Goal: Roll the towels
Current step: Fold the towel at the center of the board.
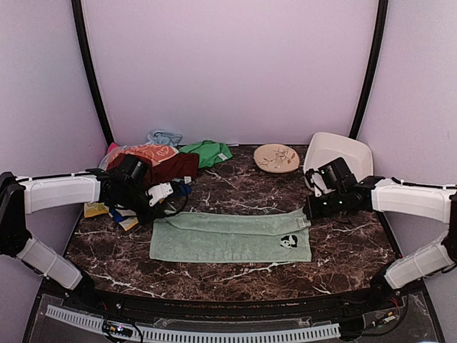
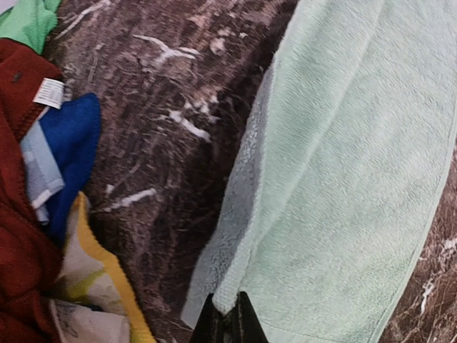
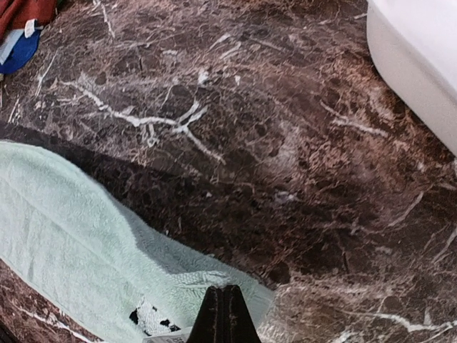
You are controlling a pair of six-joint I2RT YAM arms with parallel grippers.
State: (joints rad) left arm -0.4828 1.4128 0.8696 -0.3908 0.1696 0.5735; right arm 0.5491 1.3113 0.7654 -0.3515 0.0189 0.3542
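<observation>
A pale mint-green towel (image 1: 228,237) with a small panda patch lies folded lengthwise in the middle of the dark marble table (image 1: 343,250). My left gripper (image 1: 166,211) is at its far left corner. In the left wrist view this gripper (image 2: 227,314) is shut on the towel's edge (image 2: 343,157), lifting it slightly. My right gripper (image 1: 308,212) is at the far right corner. In the right wrist view it (image 3: 225,309) is shut on the puckered towel corner (image 3: 78,243). A dark maroon towel (image 1: 170,167) lies in a pile at the back left.
The back-left pile also holds an orange towel (image 1: 146,152), a bright green one (image 1: 207,152) and a pale blue one (image 1: 164,136). Blue and yellow cloths (image 2: 71,143) lie beside my left gripper. A round patterned plate (image 1: 276,157) and a white tub (image 1: 339,153) stand at the back right.
</observation>
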